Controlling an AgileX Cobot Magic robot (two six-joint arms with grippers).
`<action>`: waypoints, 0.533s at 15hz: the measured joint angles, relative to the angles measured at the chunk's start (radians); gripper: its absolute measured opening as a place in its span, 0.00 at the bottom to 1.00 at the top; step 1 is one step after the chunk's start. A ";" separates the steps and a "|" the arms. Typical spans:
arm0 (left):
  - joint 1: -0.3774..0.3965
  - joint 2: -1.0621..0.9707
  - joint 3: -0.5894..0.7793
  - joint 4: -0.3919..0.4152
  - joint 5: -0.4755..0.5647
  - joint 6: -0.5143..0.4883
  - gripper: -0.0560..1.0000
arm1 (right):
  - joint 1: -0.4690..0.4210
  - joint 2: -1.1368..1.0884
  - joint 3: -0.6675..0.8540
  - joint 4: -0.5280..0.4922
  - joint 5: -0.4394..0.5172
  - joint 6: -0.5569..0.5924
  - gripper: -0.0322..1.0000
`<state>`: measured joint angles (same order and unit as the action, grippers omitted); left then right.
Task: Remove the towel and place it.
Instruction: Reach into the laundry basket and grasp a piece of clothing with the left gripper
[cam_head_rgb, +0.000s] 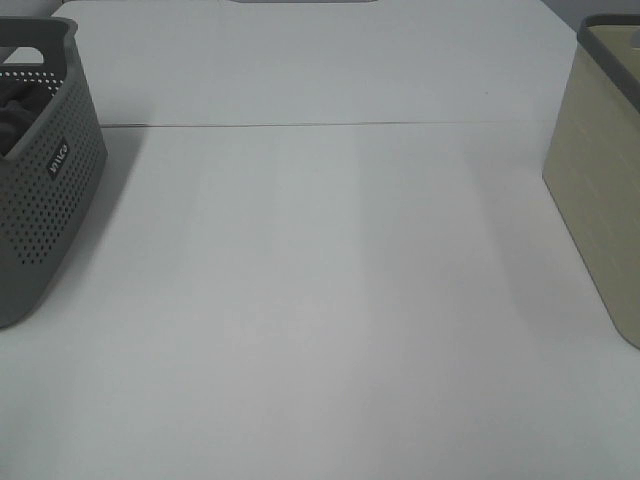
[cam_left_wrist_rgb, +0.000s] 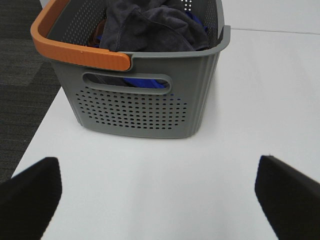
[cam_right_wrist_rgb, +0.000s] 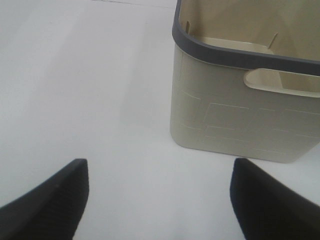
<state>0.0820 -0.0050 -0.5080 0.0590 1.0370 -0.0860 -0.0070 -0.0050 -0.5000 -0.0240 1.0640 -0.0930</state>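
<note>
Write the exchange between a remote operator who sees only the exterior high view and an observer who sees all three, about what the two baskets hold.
Operator: Something dark shows in the grey basket on my left. What is it?
Observer: It is the towel, bunched up in the grey basket, with a blue cloth showing under it.
Operator: I see only the outer wall of the beige basket on my right. Is anything in it?
Observer: The right wrist view looks down into the beige basket, and the part of its inside that shows is bare.
</note>
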 joint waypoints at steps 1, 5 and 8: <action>0.000 0.000 0.000 0.000 0.000 0.000 0.99 | 0.000 0.000 0.000 0.000 0.000 0.000 0.77; 0.000 0.000 0.000 -0.002 0.000 0.000 0.99 | 0.000 0.000 0.000 0.000 0.000 0.000 0.77; 0.000 0.000 0.000 -0.002 0.000 0.003 0.99 | 0.000 0.000 0.000 0.000 0.000 0.000 0.77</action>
<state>0.0820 -0.0050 -0.5080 0.0570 1.0370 -0.0830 -0.0070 -0.0050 -0.5000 -0.0240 1.0640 -0.0930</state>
